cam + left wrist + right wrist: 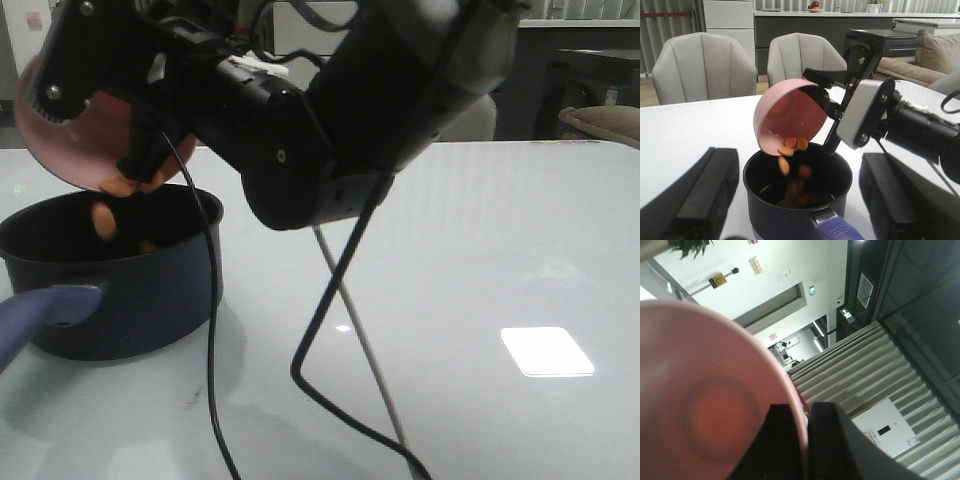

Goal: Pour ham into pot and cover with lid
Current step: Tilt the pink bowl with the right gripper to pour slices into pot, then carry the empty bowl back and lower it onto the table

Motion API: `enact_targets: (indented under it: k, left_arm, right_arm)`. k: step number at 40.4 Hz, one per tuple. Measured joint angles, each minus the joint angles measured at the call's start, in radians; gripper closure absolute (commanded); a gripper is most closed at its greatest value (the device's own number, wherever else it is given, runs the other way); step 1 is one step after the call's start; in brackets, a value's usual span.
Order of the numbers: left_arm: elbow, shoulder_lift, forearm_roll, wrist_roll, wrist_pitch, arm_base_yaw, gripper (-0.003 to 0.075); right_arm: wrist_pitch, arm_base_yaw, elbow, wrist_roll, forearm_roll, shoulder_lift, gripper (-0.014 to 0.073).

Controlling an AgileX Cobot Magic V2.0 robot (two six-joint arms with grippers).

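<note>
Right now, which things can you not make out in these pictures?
- The lid: in no view.
- The pot handle: cut off by the edge in the front and left wrist views.
- The pink bowl: in the front view the right arm hides most of it.
- How much ham stays in the bowl: too blurred.
- Left fingers: only blurred dark blocks.

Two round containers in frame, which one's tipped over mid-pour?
The pink bowl, clamped by the right gripper and tilted steeply, spilling ham. The navy pot below sits upright on the table.
</note>
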Motion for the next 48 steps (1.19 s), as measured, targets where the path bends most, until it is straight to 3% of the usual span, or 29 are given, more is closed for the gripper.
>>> enact_targets:
  k: [10,17,22,27,40,48]
  left_arm:
    - [0.0,0.0,0.0,0.0,0.0,0.0,0.0192]
    - [0.0,0.0,0.0,0.0,0.0,0.0,0.0192]
    - [0.0,0.0,0.0,0.0,0.0,0.0,0.0192]
    - [0.0,0.0,0.0,0.0,0.0,0.0,0.0192]
    - [0.0,0.0,0.0,0.0,0.0,0.0,0.0192]
    - [0.0,0.0,0.0,0.0,0.0,0.0,0.0192]
  right_arm:
    - [-0.01,0.0,0.0,0.029,0.007,0.016,0.0459]
    - [0.046,0.0,0.0,0.334,0.109,-0.005,0.0459]
    - [0.211,0.0,0.0,0.585,0.186,-0.068,0.0459]
    - [0.364,0.0,0.0,0.735,0.222,-0.143,0.0459]
    - [0.934,-0.006,0.0,0.784,0.281,-0.322,0.0459]
    - [1.253,-0.071,0.0,0.784,0.281,-0.409,0.0459]
